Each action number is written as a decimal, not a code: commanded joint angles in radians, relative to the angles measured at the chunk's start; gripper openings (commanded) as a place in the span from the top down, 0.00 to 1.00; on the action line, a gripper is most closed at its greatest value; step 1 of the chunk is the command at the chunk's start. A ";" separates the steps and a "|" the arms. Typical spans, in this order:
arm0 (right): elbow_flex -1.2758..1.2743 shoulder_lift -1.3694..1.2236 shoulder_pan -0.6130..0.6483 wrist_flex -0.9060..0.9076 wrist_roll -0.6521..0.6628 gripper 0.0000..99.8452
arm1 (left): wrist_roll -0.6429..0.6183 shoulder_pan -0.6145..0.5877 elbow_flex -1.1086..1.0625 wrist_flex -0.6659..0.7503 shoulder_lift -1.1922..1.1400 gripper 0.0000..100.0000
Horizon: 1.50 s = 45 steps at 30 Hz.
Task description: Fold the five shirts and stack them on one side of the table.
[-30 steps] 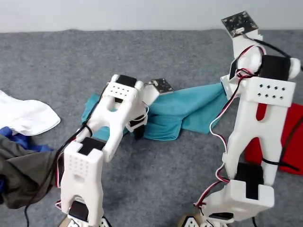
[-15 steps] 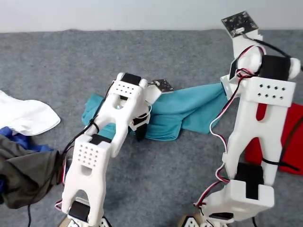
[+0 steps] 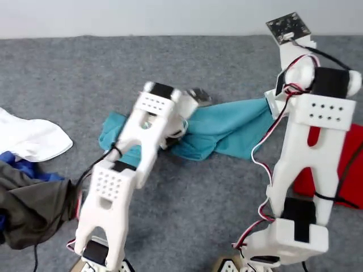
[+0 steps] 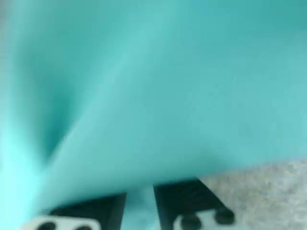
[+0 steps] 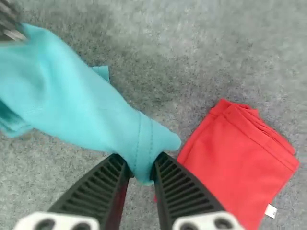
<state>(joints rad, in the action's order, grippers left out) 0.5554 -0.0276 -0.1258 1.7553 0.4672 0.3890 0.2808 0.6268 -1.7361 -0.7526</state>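
Note:
A teal shirt (image 3: 227,129) lies mostly on the middle of the grey table (image 3: 198,215), its right end held up. My left gripper (image 3: 173,137) is shut on its left part; in the left wrist view the teal shirt (image 4: 158,96) runs down between the black fingers (image 4: 184,203). My right gripper (image 5: 139,175) is shut on a bunched corner of the teal shirt (image 5: 67,105), and in the high view that gripper (image 3: 269,106) is at the shirt's right end. A folded red shirt (image 5: 240,158) lies next to it, at the table's right edge (image 3: 354,161).
At the left edge lie a crumpled white shirt (image 3: 28,139), a blue shirt (image 3: 22,168) and a dark olive shirt (image 3: 28,209) in a loose heap. Bare grey table shows in front between the two arm bases and along the back.
My left arm has moved slightly farther back, pulling the teal shirt's near fold with it. The right arm has kept still.

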 commanded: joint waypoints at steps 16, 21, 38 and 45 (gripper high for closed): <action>0.020 0.308 -0.012 0.036 0.046 0.99 | -0.005 -0.219 -0.194 -0.006 1.080 0.99; 0.025 0.440 0.015 0.030 0.098 0.99 | 0.014 -0.278 -0.148 0.103 1.189 0.99; 0.025 0.753 0.008 -0.277 0.252 0.99 | 0.322 -0.305 0.242 0.434 1.226 0.99; 0.020 0.797 0.008 -0.219 0.371 0.99 | 0.411 -0.305 0.358 0.434 1.226 0.99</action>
<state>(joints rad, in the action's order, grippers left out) 0.5600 0.7672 -0.1166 1.5144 0.8032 0.7741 -0.0169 0.9444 -1.3295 0.4657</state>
